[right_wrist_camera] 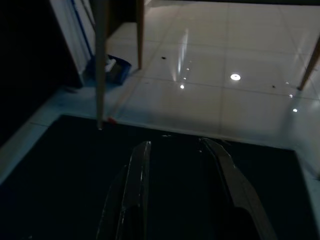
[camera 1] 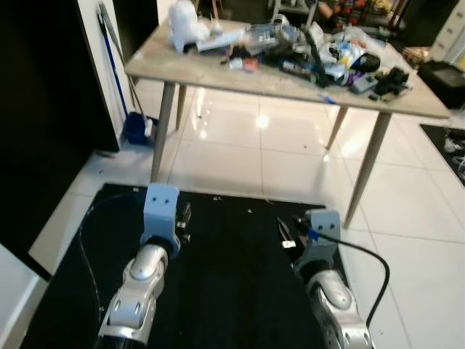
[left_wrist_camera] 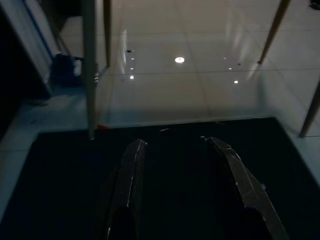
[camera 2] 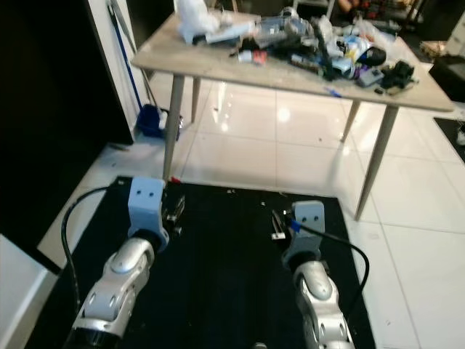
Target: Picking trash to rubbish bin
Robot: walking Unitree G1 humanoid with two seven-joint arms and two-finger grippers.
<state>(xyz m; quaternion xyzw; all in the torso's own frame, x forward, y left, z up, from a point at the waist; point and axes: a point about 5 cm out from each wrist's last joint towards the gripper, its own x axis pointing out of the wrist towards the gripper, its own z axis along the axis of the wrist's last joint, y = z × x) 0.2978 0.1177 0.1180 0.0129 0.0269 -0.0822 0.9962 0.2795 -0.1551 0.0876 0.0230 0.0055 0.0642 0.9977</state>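
Both arms hang low over the black mat (camera 1: 232, 291), left gripper (left_wrist_camera: 180, 150) and right gripper (right_wrist_camera: 177, 147) with jaws spread and holding nothing. The trash (camera 1: 305, 47) sits well ahead and above, heaped on the table (camera 1: 218, 73), far from either gripper.

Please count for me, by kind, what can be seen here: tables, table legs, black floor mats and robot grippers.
table: 1
table legs: 4
black floor mats: 2
grippers: 2, the left gripper and the right gripper, both with jaws apart
Total: 9
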